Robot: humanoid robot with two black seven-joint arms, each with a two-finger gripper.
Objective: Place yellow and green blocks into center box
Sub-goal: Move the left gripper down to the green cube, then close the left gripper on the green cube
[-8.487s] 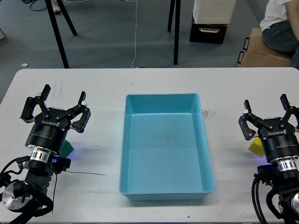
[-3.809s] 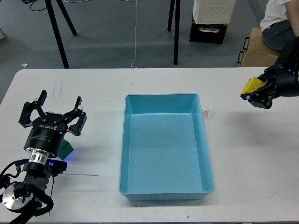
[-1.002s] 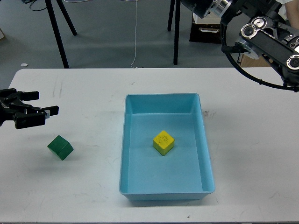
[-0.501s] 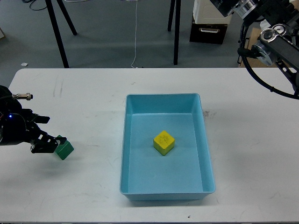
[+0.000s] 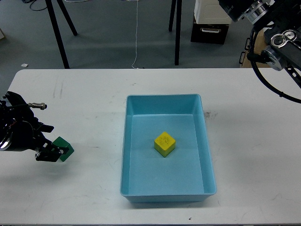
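Note:
The yellow block (image 5: 164,143) lies inside the light-blue center box (image 5: 162,100), near its middle. The green block (image 5: 64,148) sits on the white table at the far left, outside the box. My left gripper (image 5: 51,152) is right against the green block's left side and partly covers it. Its fingers are dark and I cannot tell them apart. My right arm (image 5: 277,37) is raised at the top right, and its far end runs out past the top edge.
The white table (image 5: 254,155) carries the box at its center. Beyond the table's far edge are black tripod legs (image 5: 59,35), a white cable, a black-and-white case (image 5: 211,21) and cardboard boxes on the floor.

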